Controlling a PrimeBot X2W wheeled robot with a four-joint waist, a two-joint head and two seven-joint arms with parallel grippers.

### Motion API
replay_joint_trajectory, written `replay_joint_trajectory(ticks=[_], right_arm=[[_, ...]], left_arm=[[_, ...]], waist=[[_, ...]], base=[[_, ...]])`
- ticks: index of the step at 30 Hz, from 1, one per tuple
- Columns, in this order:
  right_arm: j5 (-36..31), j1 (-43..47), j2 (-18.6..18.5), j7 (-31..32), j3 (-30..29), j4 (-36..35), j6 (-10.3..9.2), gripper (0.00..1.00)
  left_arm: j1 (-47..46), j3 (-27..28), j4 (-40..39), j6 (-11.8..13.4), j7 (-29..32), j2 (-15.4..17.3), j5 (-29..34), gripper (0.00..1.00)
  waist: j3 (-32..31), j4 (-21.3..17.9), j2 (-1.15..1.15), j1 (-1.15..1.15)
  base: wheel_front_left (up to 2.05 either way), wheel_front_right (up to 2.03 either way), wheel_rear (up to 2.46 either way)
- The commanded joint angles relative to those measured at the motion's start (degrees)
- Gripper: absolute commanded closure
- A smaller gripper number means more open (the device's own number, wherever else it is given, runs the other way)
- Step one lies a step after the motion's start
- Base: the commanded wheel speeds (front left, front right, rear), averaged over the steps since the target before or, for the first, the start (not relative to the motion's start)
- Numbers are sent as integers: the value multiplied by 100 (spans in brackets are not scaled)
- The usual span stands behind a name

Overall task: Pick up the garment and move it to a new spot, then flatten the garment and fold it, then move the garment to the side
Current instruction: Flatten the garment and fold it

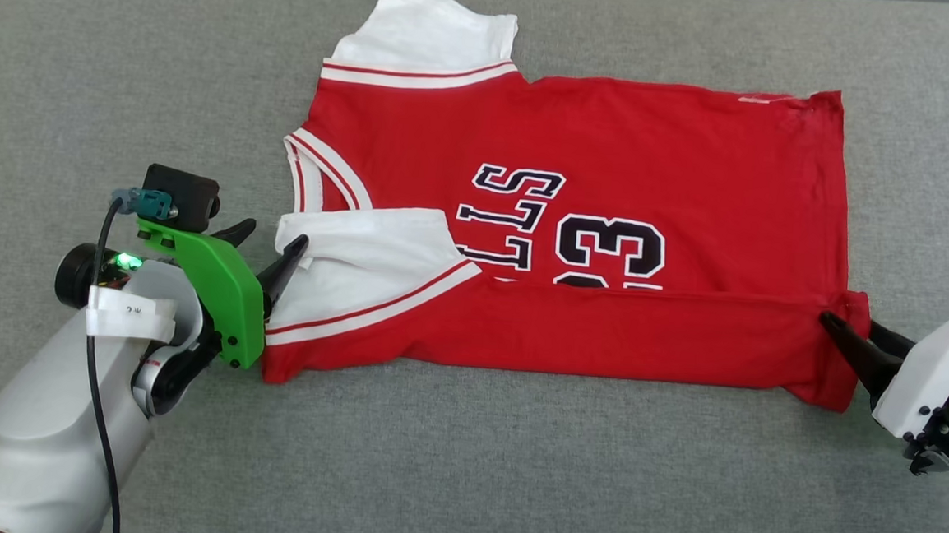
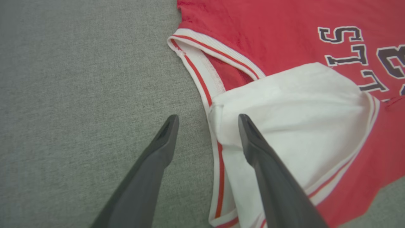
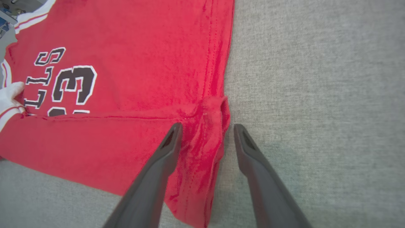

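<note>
Garment [image 1: 655,146] near edge folded over. Left gripper [image 2: 207,116], right gripper [image 3: 207,125] jaws both spread, holding nothing. Lift both straight up; don't snag fold.

Black, white-outlined letters [image 1: 510,215] "LLS" on chest of red garment [image 1: 581,133], turned sideways, S farthest; remainder hidden under white sleeve [image 1: 360,247]. Numeral [image 1: 612,246] "3" just right of letters; sliver of another digit at near fold, unreadable. White tag [image 1: 127,309] on left forearm [image 1: 52,430]: marks too small to read.
</note>
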Motion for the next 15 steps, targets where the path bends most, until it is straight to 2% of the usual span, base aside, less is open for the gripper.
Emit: replay_joint_trajectory(ticks=[1, 8, 15], right_arm=[[-61, -74, -5, -107, -17, 16, -4, 0], [-61, 144, -64, -374, -25, -62, -4, 0], [-543, 590, 50, -284, -129, -296, -4, 0]], left_arm=[[-106, 21, 112, 6, -165, -82, 59, 0], [107, 264, 310, 208, -784, -340, -119, 0], [788, 452, -184, 738, -946, -492, -376, 0]], waist=[[-162, 37, 0, -1], [-641, 116, 0, -1], [-992, 159, 0, -1]], base=[[0, 0, 0], [0, 0, 0], [0, 0, 0]])
